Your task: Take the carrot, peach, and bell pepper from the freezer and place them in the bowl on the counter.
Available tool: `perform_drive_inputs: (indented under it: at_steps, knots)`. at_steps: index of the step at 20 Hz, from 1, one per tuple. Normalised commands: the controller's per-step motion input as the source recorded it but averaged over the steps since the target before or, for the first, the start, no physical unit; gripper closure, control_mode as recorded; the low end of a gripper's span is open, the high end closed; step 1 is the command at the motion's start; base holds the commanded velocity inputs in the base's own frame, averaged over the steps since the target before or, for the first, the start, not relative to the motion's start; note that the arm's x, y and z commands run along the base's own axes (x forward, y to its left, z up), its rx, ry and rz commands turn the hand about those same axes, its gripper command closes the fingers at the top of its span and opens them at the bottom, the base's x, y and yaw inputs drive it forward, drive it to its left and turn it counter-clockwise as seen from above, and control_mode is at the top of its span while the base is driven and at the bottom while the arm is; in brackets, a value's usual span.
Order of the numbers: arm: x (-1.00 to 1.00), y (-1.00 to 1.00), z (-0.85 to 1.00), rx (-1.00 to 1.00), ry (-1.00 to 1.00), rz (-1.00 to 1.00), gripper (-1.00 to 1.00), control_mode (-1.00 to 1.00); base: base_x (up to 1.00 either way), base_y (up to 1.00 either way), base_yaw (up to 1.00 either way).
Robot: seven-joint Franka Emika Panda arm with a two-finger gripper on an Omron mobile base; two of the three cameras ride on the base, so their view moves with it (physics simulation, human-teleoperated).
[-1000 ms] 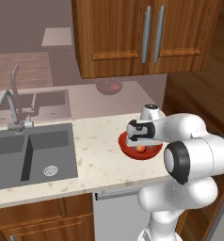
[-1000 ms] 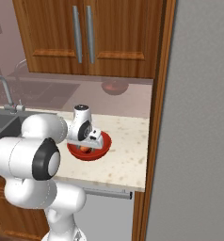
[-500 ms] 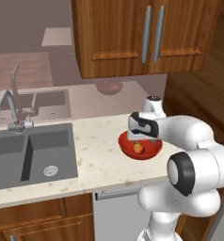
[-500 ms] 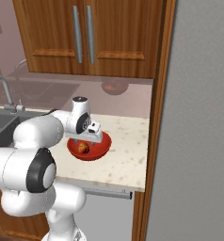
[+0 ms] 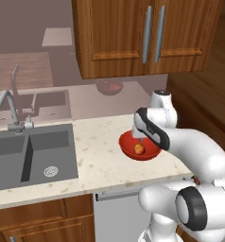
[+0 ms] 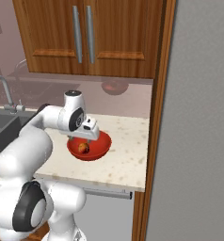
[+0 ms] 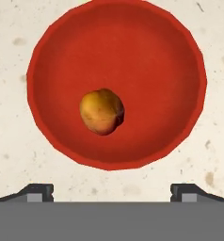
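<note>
The red bowl [image 7: 180, 47] sits on the beige speckled counter [image 5: 100, 156], close to its right end. The peach [image 7: 101, 111] lies alone inside it, a little left of centre. My gripper [image 7: 112, 190] hangs just above the bowl, open, with nothing between its fingertips [image 7: 36, 190]. From the two sides, the gripper [image 5: 138, 135] [image 6: 87, 136] points down over the bowl [image 5: 126, 144] [image 6: 99, 148] and the peach [image 5: 140, 149] [image 6: 84, 148]. The grey freezer [image 6: 203, 117] stands to the right of the counter [image 6: 123, 162]. The carrot and the bell pepper are out of view.
A dark double sink [image 5: 34, 156] with a steel faucet [image 5: 12, 106] takes up the counter's left part. Brown wall cabinets [image 5: 147, 38] hang over the bowl. A wooden side panel [image 6: 156, 117] separates the counter from the freezer.
The hand has lifted a little above the bowl while the arm's elbow swung lower and to the side. The peach stays in the bowl.
</note>
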Motion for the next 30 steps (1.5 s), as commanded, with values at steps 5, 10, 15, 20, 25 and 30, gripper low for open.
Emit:
perform_drive_inputs:
  at_steps: [5,10,15,20,25,30]
  knots:
    - [-0.55,0.0,0.32,0.0,-0.02,0.0,-1.0,-1.0,0.0,0.0,0.0]
    - [-0.69,0.0,0.29,0.0,-0.02,0.0,-1.0,-1.0,0.0,0.0,0.0]
    - [-0.69,0.0,0.36,0.0,-0.02,0.0,-1.0,-1.0,0.0,0.0,0.0]
    - [-0.58,0.0,0.37,0.0,0.0,0.0,-1.0,-1.0,0.0,0.0,0.0]
    - [-0.41,0.0,0.45,0.0,-0.02,0.0,-1.0,-1.0,0.0,0.0,0.0]
    - [-0.17,0.0,0.57,0.0,0.0,0.0,-1.0,-1.0,0.0,0.0,0.0]
